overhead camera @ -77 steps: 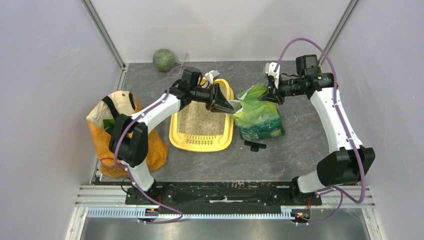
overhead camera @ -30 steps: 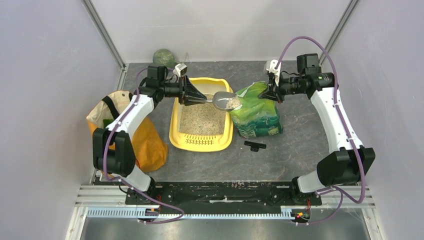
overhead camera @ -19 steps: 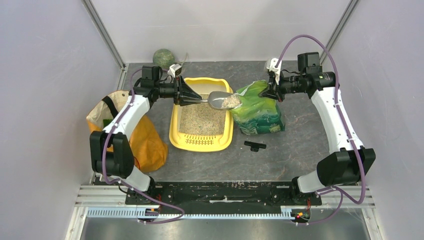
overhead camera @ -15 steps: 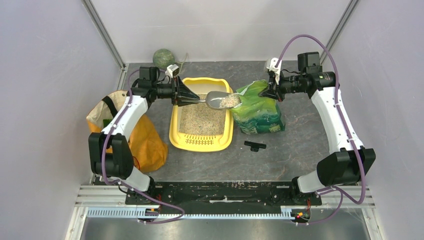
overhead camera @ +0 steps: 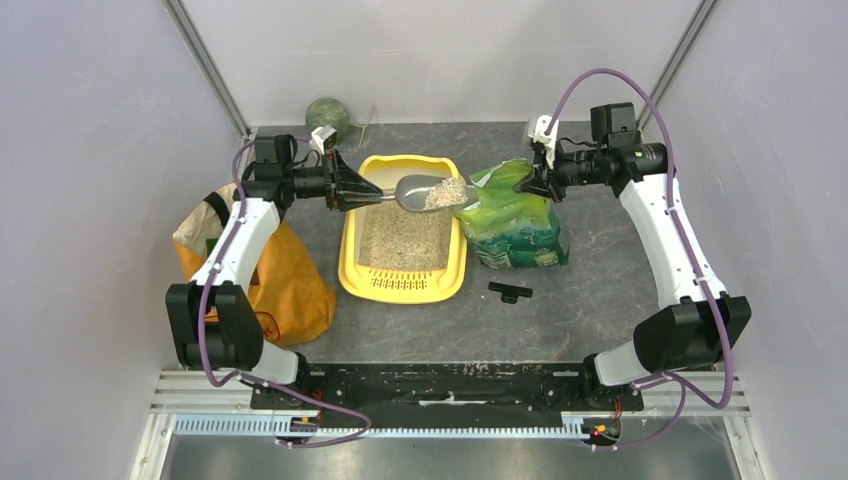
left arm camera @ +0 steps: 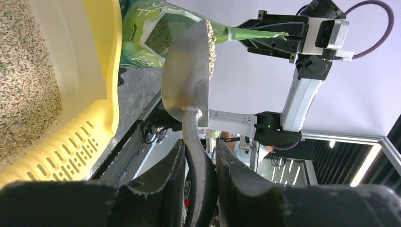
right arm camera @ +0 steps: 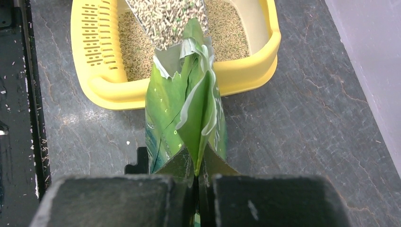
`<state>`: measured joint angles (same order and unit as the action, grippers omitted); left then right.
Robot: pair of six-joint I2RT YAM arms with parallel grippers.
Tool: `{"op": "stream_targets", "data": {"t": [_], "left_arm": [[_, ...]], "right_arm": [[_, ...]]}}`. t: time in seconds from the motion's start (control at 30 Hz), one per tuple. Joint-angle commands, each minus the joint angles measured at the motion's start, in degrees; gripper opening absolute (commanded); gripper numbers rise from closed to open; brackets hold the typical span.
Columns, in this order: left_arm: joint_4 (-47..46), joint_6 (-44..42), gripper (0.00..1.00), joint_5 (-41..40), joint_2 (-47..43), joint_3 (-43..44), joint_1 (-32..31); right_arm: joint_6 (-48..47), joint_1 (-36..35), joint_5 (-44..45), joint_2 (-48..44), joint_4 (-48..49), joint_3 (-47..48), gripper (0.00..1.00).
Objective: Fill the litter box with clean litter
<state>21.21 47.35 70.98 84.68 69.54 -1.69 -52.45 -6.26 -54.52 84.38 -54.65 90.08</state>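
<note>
At the left edge of the desk [overhead camera: 600, 290] we see an orange bag [overhead camera: 295, 295], near the left rim of the yellow litter box [overhead camera: 400, 285]. Above them the left claw [overhead camera: 348, 188] is closed narrow on the handle of a grey scoop [overhead camera: 420, 190], whose heaped bowl hangs over the upper right part of the box. The box floor is covered with clean litter [overhead camera: 405, 240]. Just beside the right rim stands a green bag [overhead camera: 520, 235]; the right claw [overhead camera: 535, 183] is pinched fully together on its torn top. We find bare desk below the box and right of the bag, save a small black piece [overhead camera: 510, 291].
</note>
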Motion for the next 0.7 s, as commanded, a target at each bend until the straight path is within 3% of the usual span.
{"op": "stream_targets", "data": {"t": [0.0, 0.33, 0.53, 0.67], "left_arm": [[-3.8, 3.0, 0.02, 5.2, -3.8, -0.7, 2.9], [-5.1, 4.9, 0.02, 7.3, -6.7, -3.5, 10.7], [22.9, -19.0, 0.02, 0.1, -5.3, 3.4, 12.2], [29.6, -25.7, 0.02, -8.0, -5.3, 5.9, 12.2]], "right_arm": [[1.0, -1.2, -2.9, -1.1, 6.2, 5.0, 0.0], [1.3, -2.7, -1.9, -0.7, 6.9, 5.1, 0.0], [1.2, -2.7, -1.5, -0.9, 6.9, 4.9, 0.0], [0.9, -2.7, -1.0, -1.0, 7.0, 4.7, 0.0]]}}
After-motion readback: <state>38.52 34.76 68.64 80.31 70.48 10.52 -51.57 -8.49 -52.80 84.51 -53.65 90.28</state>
